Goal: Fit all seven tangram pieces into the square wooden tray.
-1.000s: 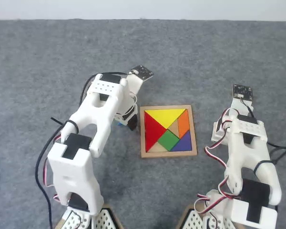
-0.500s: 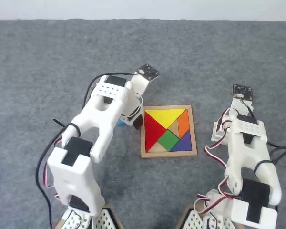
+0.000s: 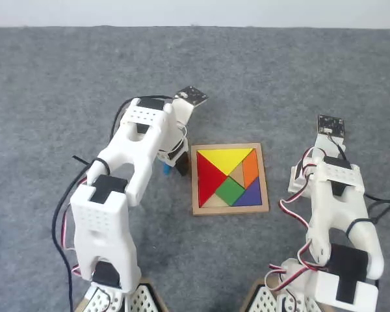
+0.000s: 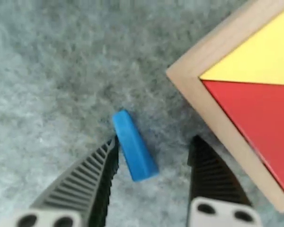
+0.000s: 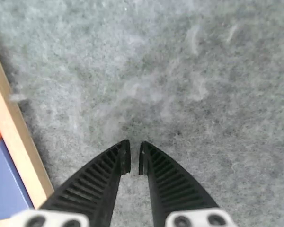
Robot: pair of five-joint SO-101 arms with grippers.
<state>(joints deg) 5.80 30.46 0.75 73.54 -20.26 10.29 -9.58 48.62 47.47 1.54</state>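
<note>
Under and around the square wooden tray (image 3: 229, 210) lies a grey felt-like mat (image 3: 65, 78) that covers the table. The left arm (image 3: 130, 169) stretches out on the tray's left side. Its gripper (image 4: 155, 144) hangs low over the mat, just off the far half of the tray's left rim. The right arm (image 3: 338, 208) stands on the tray's right side, apart from it.

Inside the tray, a yellow triangle (image 3: 226, 158) fills the far edge and a red triangle (image 3: 208, 179) the left edge. The two meet at the far-left corner. An orange piece (image 3: 249, 169) sits along the right edge, and a violet-blue triangle (image 3: 250, 194) takes the near-right corner. A green square (image 3: 230, 190) sits near the middle. Two pale wood-coloured patches also show in the tray, one at the centre and one along the near edge. I cannot tell whether they are pieces or bare tray floor.

The left gripper's jaws stand wide apart. A small blue piece (image 4: 134, 153) lies between them on the mat, outside the tray and just beside its left rim. It is close against the finger farther from the tray, with a clear gap to the other finger.

The right gripper (image 5: 134, 156) points down at bare mat just beyond the tray's right rim. Its jaws are drawn together with only a thin slit between the tips, and they hold nothing.
</note>
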